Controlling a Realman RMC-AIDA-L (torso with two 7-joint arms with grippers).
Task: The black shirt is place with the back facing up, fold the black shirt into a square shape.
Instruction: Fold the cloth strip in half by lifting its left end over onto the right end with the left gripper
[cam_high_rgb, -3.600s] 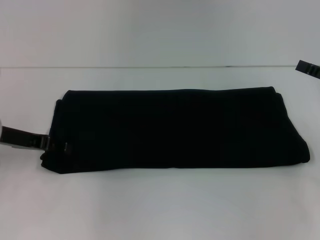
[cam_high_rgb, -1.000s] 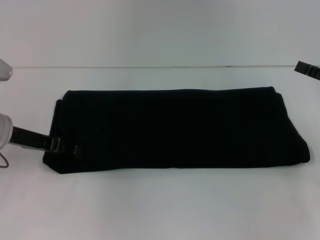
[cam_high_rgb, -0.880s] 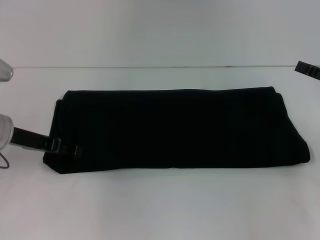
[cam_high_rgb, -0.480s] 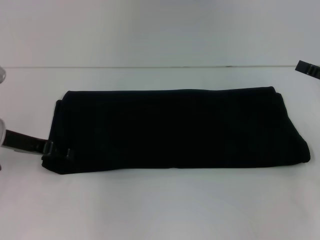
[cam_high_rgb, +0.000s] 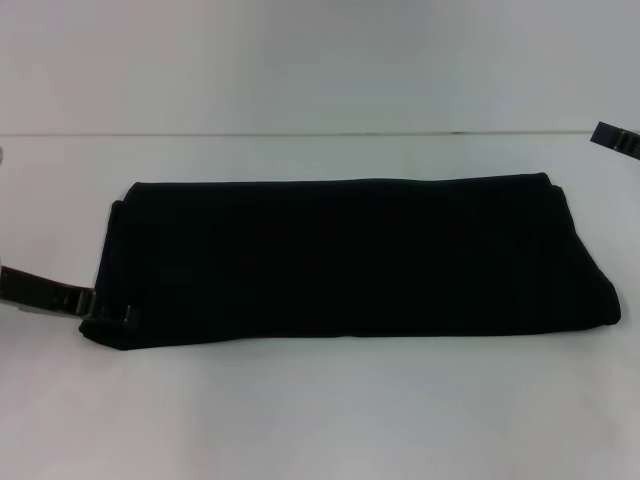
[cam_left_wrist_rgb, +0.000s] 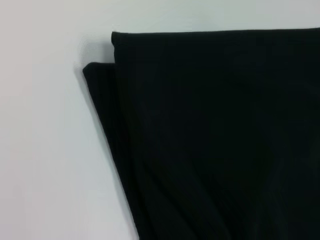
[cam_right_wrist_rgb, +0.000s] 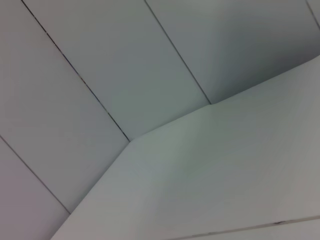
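Head view shows the black shirt (cam_high_rgb: 350, 260) lying flat on the white table (cam_high_rgb: 320, 410), folded into a long band that runs across the robot's front from left to right, its far edge straight and its right end rounded where the layers turn over. The left gripper (cam_high_rgb: 105, 312) is at the near left corner of that band, reaching in low from the left edge of the picture, its dark link (cam_high_rgb: 40, 292) slanting down toward the cloth. The fingertips meet the shirt's edge right at that corner, with the whole length of the fabric stretching away from them to the right; whether the fingers are apart or closed on the cloth cannot be told, since they are black against black fabric. From the left wrist view, the shirt (cam_left_wrist_rgb: 220, 140) fills most of the picture, and its corner shows two stacked layers, the lower one sticking out slightly beyond the upper, with bare table beside them. The right gripper (cam_high_rgb: 616, 138) shows only as a small dark piece at the far right edge of the head view, well apart from the shirt and raised behind its right end. Its wrist camera sees only pale wall panels (cam_right_wrist_rgb: 100, 75) and table surface.
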